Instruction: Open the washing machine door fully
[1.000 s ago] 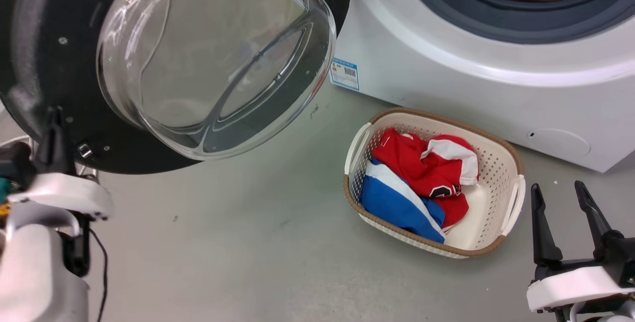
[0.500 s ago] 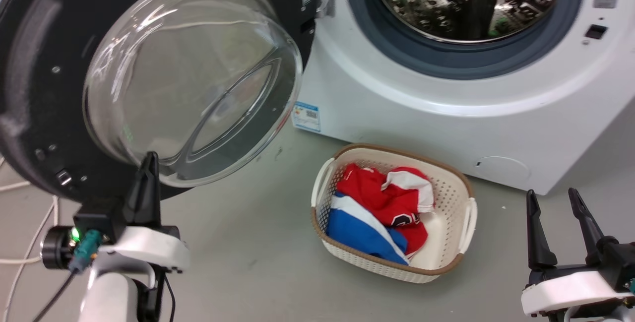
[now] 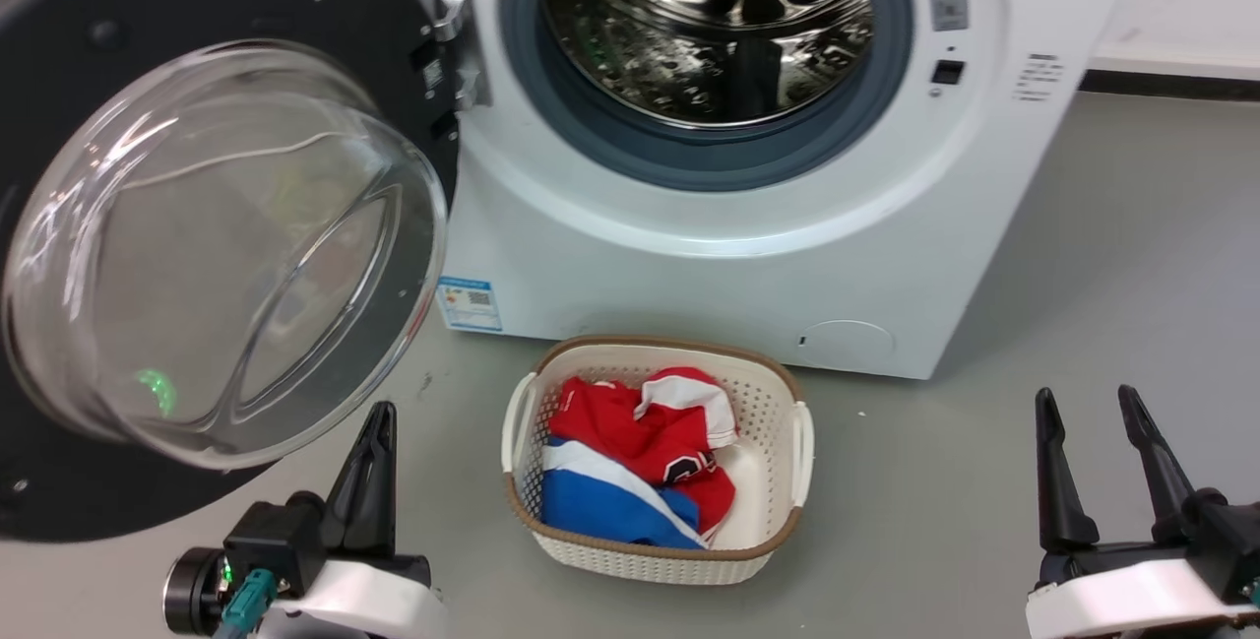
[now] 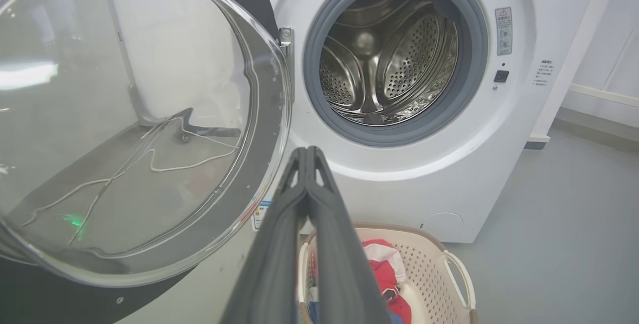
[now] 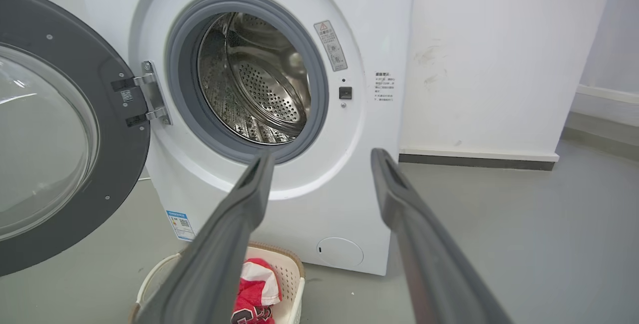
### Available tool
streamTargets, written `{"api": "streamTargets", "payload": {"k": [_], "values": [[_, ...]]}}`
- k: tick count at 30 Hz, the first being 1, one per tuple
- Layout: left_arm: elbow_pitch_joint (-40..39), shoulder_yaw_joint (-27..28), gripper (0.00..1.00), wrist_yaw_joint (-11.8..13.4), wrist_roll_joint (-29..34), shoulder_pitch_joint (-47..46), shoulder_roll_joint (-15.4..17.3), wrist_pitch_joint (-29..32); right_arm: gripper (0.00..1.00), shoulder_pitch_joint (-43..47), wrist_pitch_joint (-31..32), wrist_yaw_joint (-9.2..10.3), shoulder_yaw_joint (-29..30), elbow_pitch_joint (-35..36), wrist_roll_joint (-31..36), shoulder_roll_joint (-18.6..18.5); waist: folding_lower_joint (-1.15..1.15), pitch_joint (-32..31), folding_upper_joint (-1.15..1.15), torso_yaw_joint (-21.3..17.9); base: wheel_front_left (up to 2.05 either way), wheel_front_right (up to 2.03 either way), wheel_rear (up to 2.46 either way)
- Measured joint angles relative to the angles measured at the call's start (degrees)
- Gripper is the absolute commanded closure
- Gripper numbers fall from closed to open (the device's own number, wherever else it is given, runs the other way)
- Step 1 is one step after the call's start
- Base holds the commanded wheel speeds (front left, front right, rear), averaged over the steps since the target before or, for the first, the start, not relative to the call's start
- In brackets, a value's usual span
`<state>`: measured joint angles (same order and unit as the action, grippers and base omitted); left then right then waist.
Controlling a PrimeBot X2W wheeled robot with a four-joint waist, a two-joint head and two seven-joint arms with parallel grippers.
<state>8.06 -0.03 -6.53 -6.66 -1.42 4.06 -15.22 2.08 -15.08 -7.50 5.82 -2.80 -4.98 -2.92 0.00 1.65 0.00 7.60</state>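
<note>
door [image 3: 217,245]: swung wide at the washing machine [image 3: 709,275] left side (drum [image 3: 709,38] showing)
left gripper [image 3: 382,417]: pinched together, empty, front-left of the washing machine
right gripper [image 3: 1083,398]: fingers spread, empty, front-right of it

A smooth grey floor [image 3: 1083,255] runs back to a white wall [image 5: 499,54], which carries faint scuff marks [image 5: 429,59]. Along the wall's foot sits a white skirting ledge [image 5: 479,155] over a dark strip [image 5: 474,162]. The light is even and soft, leaving a pale sheen on the floor.
</note>
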Motion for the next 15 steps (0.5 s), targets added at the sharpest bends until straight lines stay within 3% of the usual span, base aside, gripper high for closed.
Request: {"api": "streamTargets", "payload": {"k": [9, 11, 15], "values": [[-2.4, -0.7, 1.0, 1.7, 1.0, 4.2, -0.9, 0.0, 0.0, 1.8, 0.0, 0.0, -0.5, 0.5, -0.2, 0.0, 0.0, -1.9, 0.0, -5.6, 0.0, 0.0, 0.0], [-3.1, -1.2, 0.0, 2.0, 1.5, 4.8, -1.0, 0.0, 0.0, 2.0, 0.0, 0.0, -0.5, 0.5, -0.3, 0.0, 0.0, -2.1, 0.0, -6.3, 0.0, 0.0, 0.0], [-4.0, -2.6, 0.0, 2.8, 3.1, 5.8, -1.1, 0.0, 0.0, 2.0, 0.0, 0.0, -0.6, 0.6, -0.5, 0.0, 0.0, -2.2, 0.0, -6.9, 0.0, 0.0, 0.0]]}}
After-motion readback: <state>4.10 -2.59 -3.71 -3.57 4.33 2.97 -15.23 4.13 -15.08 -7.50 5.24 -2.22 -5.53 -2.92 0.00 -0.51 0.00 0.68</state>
